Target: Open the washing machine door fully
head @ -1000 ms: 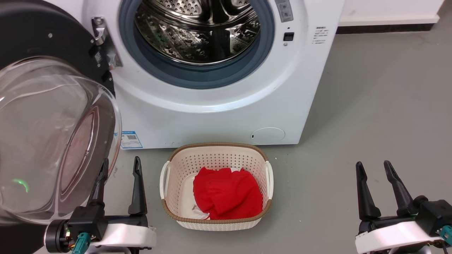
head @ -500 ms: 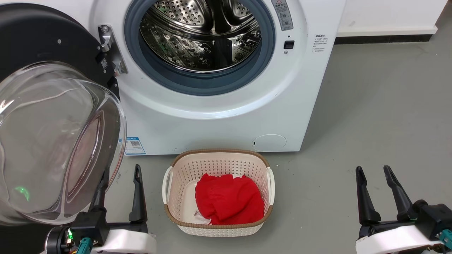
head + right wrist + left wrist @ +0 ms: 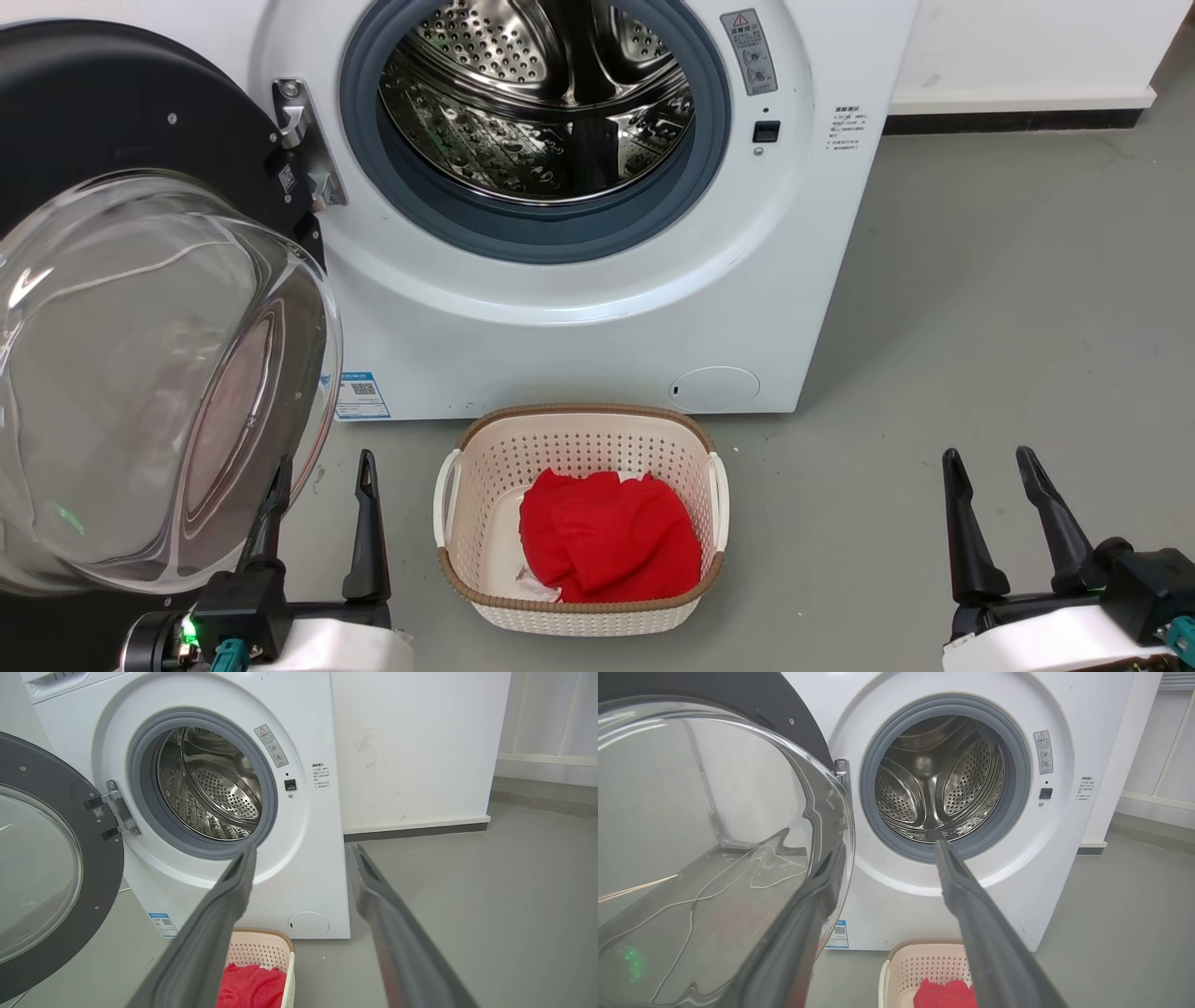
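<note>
Grey floor (image 3: 980,308) carries the washing machine (image 3: 579,327), its front towards me. The washing machine door (image 3: 112,112) hangs swung out from the hinge (image 3: 303,149) at that front's left edge. I judge it heavy, rigid and slick, so I'd push its black rim, not the fragile glass bowl (image 3: 140,373). My left gripper (image 3: 323,462) and right gripper (image 3: 988,455) both gape wide, empty.

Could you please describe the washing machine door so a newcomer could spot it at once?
Start at the big white washing machine. The washing machine door hangs open from the hinge on its left: a round black disc with a clear bulging glass bowl, unlike the steel drum ringed in grey rubber.
</note>
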Available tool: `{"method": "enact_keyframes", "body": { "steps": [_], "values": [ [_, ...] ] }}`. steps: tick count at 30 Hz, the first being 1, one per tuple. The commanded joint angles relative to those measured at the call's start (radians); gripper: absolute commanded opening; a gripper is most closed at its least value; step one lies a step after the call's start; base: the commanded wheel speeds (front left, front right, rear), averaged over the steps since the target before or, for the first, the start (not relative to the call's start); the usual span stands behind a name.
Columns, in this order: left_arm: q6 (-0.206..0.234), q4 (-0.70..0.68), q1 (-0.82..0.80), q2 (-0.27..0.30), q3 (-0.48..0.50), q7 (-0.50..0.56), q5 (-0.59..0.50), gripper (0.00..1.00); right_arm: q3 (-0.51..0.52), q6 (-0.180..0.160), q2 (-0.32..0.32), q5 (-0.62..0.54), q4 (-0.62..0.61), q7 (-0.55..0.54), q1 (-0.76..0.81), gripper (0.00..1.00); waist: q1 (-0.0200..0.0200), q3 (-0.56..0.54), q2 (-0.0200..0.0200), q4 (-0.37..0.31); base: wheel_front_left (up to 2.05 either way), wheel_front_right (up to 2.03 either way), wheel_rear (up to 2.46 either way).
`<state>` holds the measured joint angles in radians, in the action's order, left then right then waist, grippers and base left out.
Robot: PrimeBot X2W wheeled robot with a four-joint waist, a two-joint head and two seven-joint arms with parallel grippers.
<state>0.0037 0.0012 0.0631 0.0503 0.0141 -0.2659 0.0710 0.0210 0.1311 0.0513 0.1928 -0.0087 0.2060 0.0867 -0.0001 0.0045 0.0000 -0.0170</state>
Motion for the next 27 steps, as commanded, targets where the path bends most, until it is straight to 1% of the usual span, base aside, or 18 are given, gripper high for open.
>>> {"method": "enact_keyframes", "body": {
  "steps": [1, 9, 10, 12, 27],
  "values": [
    [-0.002, 0.000, 0.011, 0.000, 0.002, 0.003, -0.004, 1.00, 0.002, -0.001, -0.002, -0.001, -0.006, -0.001, 0.012, 1.00, 0.0001, 0.000, 0.0000, 0.001, 0.00, 0.00, 0.00],
    [-0.005, 0.000, 0.011, 0.000, -0.001, 0.003, -0.005, 1.00, 0.002, -0.001, -0.002, 0.000, -0.007, -0.001, 0.014, 1.00, 0.0001, -0.001, 0.0000, 0.007, 0.00, 0.00, 0.00],
    [-0.004, 0.013, 0.001, 0.000, -0.004, 0.000, -0.002, 0.00, -0.001, 0.000, 0.000, 0.003, 0.009, -0.001, 0.002, 0.00, 0.0001, -0.001, 0.0000, 0.007, 0.00, 0.00, 0.00],
    [-0.004, 0.034, 0.007, -0.001, -0.004, 0.001, 0.000, 0.00, -0.002, 0.000, 0.000, 0.006, 0.027, -0.002, 0.005, 0.00, 0.0001, -0.001, 0.0000, 0.007, 0.00, 0.00, 0.00],
    [-0.030, 0.076, -0.032, -0.001, 0.017, 0.077, 0.307, 0.00, -0.004, 0.000, 0.016, 0.305, 0.069, -0.048, -0.036, 0.00, 0.0001, -0.001, 0.0000, 0.009, 0.00, 0.00, 0.00]
  ]
}}
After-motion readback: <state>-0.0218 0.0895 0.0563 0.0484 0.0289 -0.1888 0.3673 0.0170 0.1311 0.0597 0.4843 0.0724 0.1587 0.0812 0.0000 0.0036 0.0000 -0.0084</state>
